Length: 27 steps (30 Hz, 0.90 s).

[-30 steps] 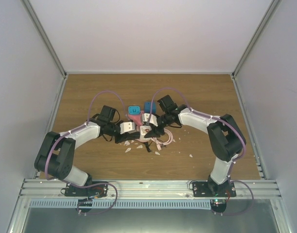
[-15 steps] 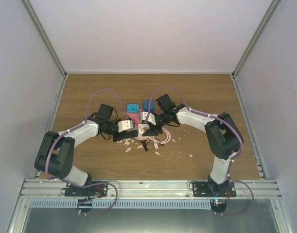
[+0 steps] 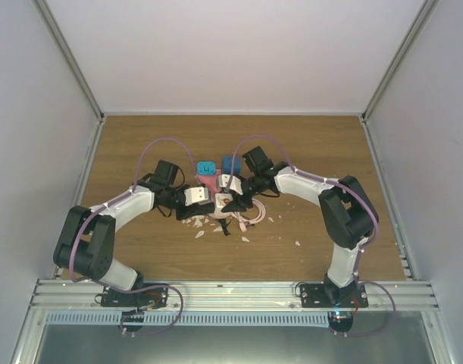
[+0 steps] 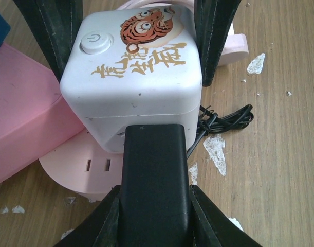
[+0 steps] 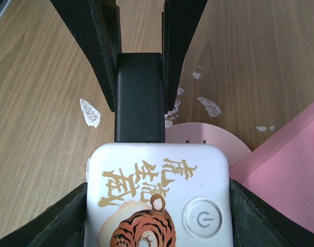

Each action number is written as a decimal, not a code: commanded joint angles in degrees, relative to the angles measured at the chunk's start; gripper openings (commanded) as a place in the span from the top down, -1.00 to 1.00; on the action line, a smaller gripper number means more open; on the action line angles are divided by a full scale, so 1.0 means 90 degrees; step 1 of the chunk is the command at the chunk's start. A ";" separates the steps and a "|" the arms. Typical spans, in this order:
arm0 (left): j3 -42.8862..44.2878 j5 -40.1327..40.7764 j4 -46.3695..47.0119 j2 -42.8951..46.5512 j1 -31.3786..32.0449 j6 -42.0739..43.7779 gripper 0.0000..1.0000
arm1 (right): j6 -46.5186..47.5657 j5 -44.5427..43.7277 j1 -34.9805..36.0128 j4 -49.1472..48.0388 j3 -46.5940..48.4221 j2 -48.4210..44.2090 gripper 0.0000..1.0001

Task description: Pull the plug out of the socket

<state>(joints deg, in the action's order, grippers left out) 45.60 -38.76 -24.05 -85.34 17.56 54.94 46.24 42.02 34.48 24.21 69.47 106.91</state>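
A black plug (image 4: 154,170) sits in the side of a white cube adapter (image 4: 131,72) that bears a tiger picture and a power button. My left gripper (image 4: 154,193) is shut on the plug. My right gripper (image 5: 157,206) is shut on the cube (image 5: 157,195), and its fingers (image 4: 213,36) show on both sides of the cube. The flat pink socket (image 4: 90,167) with slot marks lies under the cube, mostly hidden, and it also shows in the right wrist view (image 5: 208,139). I cannot tell whether the cube is plugged into it. From above, both grippers (image 3: 208,201) (image 3: 233,199) meet mid-table.
A pink block (image 4: 23,128) lies against the socket. Two blue blocks (image 3: 207,167) (image 3: 232,164) stand just behind. A thin black cable (image 4: 226,118), a pink cord (image 3: 258,216) and several white flakes (image 4: 216,152) lie on the wooden table (image 3: 330,152). White walls enclose three sides.
Both grippers, with the cube and the plug between them, have shifted slightly to the left and away. Both grips look the same.
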 commanded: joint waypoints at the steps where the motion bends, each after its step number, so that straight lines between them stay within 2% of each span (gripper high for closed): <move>1: 0.0413 -0.0177 -0.0642 0.0137 -0.0390 0.0523 0.73 | -0.0254 -0.1583 -0.0370 0.1060 -0.0230 0.0413 0.99; 5: 0.0515 -0.0282 -0.0837 0.0069 -0.0369 0.0645 0.71 | -0.0236 -0.1583 -0.0368 0.1098 -0.0229 0.0430 0.99; 10: 0.0412 -0.0029 -0.0836 0.0219 0.0353 0.0488 0.71 | -0.0211 -0.1578 -0.0364 0.1108 -0.0231 0.0467 0.99; 12: 0.0418 -0.0060 -0.0771 0.0281 0.0168 0.0529 0.73 | -0.0208 -0.1576 -0.0366 0.1117 -0.0238 0.0467 0.99; 15: 0.0659 -0.0267 -0.0999 0.0074 -0.0535 0.0819 0.74 | -0.0197 -0.1593 -0.0368 0.1122 -0.0239 0.0477 0.99; 21: 0.0736 -0.0245 -0.1200 0.0152 -0.0202 0.0800 0.75 | -0.0206 -0.1595 -0.0364 0.1137 -0.0234 0.0502 0.99; 24: 0.0776 -0.0256 -0.1092 0.0131 -0.0730 0.0975 0.75 | -0.0204 -0.1603 -0.0364 0.1127 -0.0240 0.0504 0.99; 27: 0.1056 -0.0410 -0.1578 -0.0188 -0.0621 0.1017 0.72 | -0.0212 -0.1596 -0.0364 0.1136 -0.0229 0.0523 0.99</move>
<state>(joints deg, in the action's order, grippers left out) 50.85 -40.05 -32.60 -86.87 14.44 60.18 44.95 42.28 34.46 22.92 70.35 107.59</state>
